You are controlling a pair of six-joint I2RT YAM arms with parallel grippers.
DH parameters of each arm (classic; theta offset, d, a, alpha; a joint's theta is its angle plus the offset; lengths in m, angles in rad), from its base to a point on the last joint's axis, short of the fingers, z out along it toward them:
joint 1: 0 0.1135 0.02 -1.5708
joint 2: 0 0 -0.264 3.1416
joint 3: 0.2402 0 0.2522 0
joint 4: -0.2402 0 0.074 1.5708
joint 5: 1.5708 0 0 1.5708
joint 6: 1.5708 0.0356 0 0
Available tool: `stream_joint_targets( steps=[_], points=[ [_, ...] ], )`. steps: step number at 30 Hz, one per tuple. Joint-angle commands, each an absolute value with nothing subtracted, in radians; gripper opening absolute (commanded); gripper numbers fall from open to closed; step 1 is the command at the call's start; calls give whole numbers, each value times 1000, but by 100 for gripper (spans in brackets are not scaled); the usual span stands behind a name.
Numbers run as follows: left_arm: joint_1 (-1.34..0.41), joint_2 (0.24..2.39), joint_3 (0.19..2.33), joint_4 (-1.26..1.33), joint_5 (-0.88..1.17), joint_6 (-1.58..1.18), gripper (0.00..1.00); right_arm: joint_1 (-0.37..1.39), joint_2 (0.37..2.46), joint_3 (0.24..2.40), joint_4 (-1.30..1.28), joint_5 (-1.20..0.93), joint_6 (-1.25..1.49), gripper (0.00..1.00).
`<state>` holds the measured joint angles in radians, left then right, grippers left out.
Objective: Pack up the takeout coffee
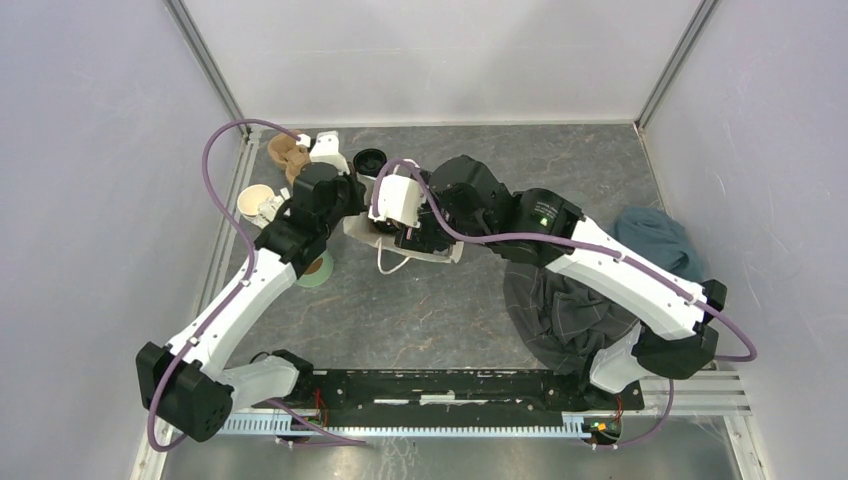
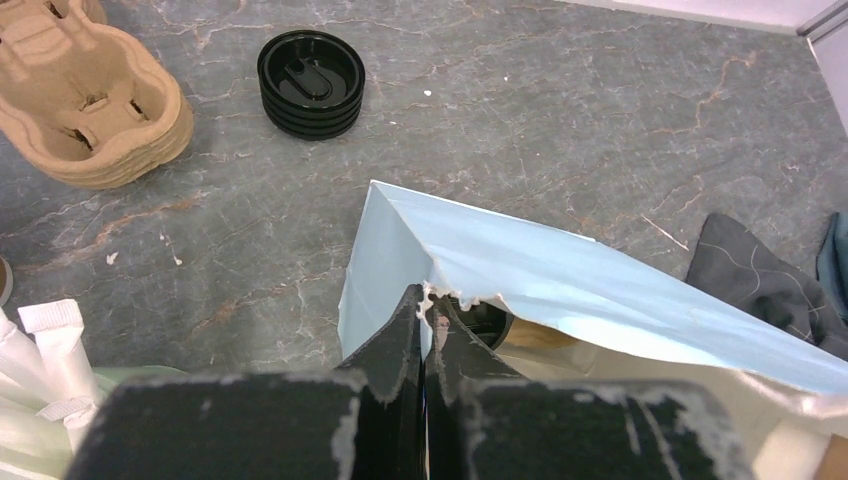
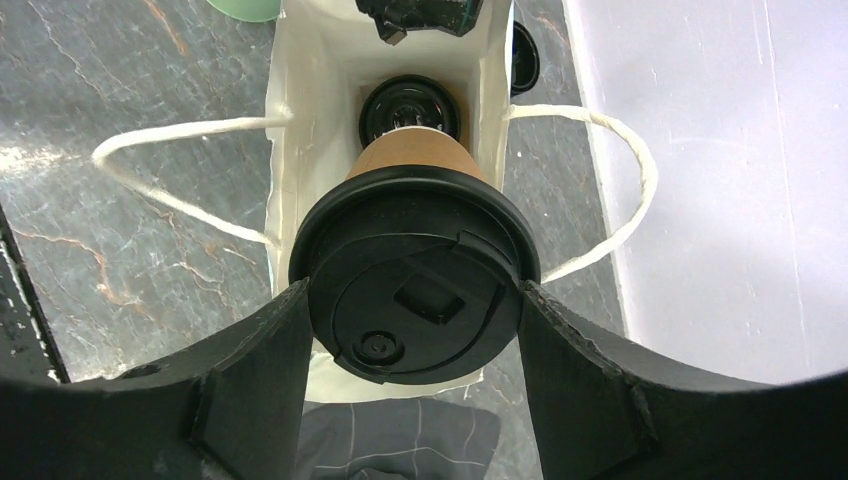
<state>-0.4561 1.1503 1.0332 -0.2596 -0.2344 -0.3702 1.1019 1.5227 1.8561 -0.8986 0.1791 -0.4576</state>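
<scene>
A white paper bag [image 3: 300,120] with string handles stands open below my right wrist. One takeout coffee [image 3: 410,110], a brown cup with a black lid, sits at the bag's bottom. My right gripper [image 3: 415,300] holds a second takeout coffee [image 3: 415,285], its fingers [image 3: 270,340] pressing both sides of the black lid, and the cup's body reaches down into the bag's mouth. My left gripper [image 2: 428,300] is shut on the bag's [image 2: 520,260] torn top rim, holding that side. In the top view both grippers meet at the bag [image 1: 365,228].
A stack of black lids [image 2: 311,80] and stacked cardboard cup carriers [image 2: 90,110] lie beyond the bag. A green cup [image 1: 318,270] and a cream cup [image 1: 258,203] stand at the left. A dark cloth [image 1: 570,310] and a teal cloth [image 1: 655,240] lie at the right.
</scene>
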Motion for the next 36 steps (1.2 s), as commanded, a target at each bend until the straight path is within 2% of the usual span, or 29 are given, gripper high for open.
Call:
stream_joint_targets(
  steps=[1, 8, 15, 26, 36],
  points=[
    [-459, 1098, 1020, -178, -268, -448, 2, 1124, 1544, 1871, -884, 237, -491, 0],
    [-459, 1071, 1003, -187, -295, -495, 2, 1142, 1615, 1883, -856, 221, -455, 0],
    [-459, 1043, 966, -162, -305, -501, 2, 1143, 1645, 1816, -781, 315, -515, 0],
    [-459, 1006, 926, -113, -321, -536, 2, 1143, 1651, 1666, -647, 331, -588, 0],
    [-459, 900, 759, 80, -279, -464, 2, 1071, 1628, 1547, -498, 282, -716, 0]
  ],
)
